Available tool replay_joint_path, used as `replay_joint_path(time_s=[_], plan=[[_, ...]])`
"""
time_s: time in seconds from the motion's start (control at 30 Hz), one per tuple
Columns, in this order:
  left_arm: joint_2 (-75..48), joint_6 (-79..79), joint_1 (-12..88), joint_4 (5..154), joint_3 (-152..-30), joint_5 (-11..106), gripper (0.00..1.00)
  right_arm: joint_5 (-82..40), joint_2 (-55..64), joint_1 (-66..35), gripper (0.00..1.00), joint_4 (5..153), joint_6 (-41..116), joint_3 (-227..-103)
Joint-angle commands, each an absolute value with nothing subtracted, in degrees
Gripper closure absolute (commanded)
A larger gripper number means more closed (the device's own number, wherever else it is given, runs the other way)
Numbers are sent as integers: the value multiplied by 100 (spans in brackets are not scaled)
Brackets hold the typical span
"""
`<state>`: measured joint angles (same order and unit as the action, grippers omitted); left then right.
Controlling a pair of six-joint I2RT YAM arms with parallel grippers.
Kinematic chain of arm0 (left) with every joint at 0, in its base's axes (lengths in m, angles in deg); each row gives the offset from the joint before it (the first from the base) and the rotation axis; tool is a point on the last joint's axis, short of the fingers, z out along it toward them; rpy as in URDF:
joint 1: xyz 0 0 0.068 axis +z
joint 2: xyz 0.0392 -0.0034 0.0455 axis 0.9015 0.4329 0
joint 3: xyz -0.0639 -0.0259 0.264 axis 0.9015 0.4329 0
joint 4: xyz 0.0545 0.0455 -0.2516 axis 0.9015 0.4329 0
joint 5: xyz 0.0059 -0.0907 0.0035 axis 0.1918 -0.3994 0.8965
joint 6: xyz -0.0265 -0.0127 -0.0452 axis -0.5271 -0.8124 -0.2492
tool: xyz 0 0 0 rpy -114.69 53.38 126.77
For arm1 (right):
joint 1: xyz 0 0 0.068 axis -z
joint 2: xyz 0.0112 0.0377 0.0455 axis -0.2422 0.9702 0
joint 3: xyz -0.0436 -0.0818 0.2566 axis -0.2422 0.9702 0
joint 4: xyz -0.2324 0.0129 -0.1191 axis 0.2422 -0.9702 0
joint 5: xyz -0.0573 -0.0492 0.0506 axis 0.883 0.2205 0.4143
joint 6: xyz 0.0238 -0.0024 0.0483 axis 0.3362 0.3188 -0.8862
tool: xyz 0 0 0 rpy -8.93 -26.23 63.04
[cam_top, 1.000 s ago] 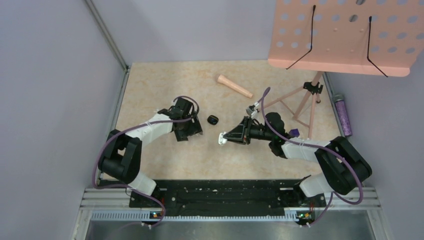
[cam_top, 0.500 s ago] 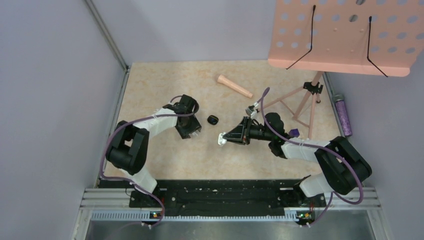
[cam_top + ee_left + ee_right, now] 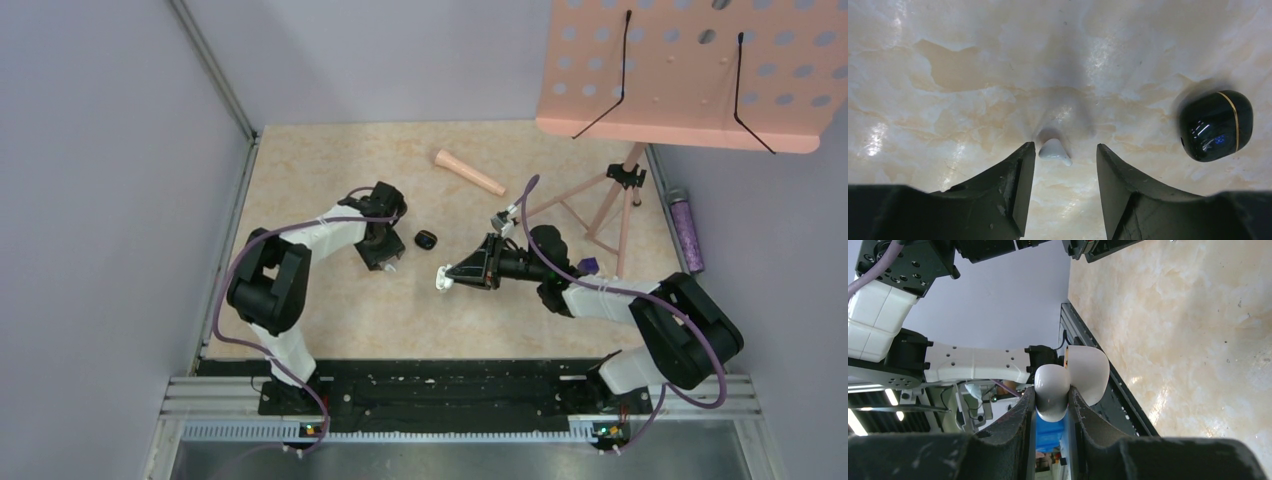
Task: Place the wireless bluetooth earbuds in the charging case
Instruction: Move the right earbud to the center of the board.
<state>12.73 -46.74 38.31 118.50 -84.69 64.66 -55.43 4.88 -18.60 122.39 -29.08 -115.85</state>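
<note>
One white earbud (image 3: pixel 1054 151) lies on the marbled tabletop between the fingertips of my left gripper (image 3: pixel 1065 147). It sits close to the left finger (image 3: pixel 1013 185), and the jaws stand apart without pinching it. In the top view my left gripper (image 3: pixel 390 262) points down at the table just left of a black oval case with a gold line (image 3: pixel 426 239) (image 3: pixel 1215 125). My right gripper (image 3: pixel 452 275) (image 3: pixel 1052 392) is shut on the white charging case (image 3: pixel 1090 372), held above the table with its lid swung open.
A pink cone (image 3: pixel 469 172) lies at the back of the table. A pink music stand (image 3: pixel 690 70) on a tripod (image 3: pixel 610 205) fills the back right. A purple bottle (image 3: pixel 685 228) lies by the right wall, and a small purple object (image 3: pixel 590 265) sits beside the right arm.
My left arm has swung right toward the black oval case and lowered over the earbud, its jaws narrowing. The right arm and the white case have stayed still.
</note>
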Motion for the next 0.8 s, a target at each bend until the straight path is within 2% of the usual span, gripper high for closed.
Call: replay_joint_path(time_s=[0.0,0.13,0.3,0.37,0.47,0.6,0.77], plan=[[1171,-4614,3828,12292,-8861,7274,44,-5552,508,-1938,100,12607,-2903,-11692],[957,-3986,4276,12524,-9121,7716,33,-5550,456,-1934,100,12600,-2906,-11654],[832,-2570,5345,11985,-9231,7243,13,-5556,441,-1928,100,12648,-2920,-11631],[954,-2035,5565,11867,-9376,7293,9,-5559,464,-1935,100,12696,-2943,-11640],[1162,-1328,5782,11604,-9521,7349,9,-5556,512,-1935,100,12772,-2984,-11664],[1399,-462,5951,11239,-9646,7156,22,-5579,563,-1930,100,12836,-3029,-11687],[1900,147,6096,11248,-10112,7048,25,-5627,586,-1933,100,12795,-3020,-11714]])
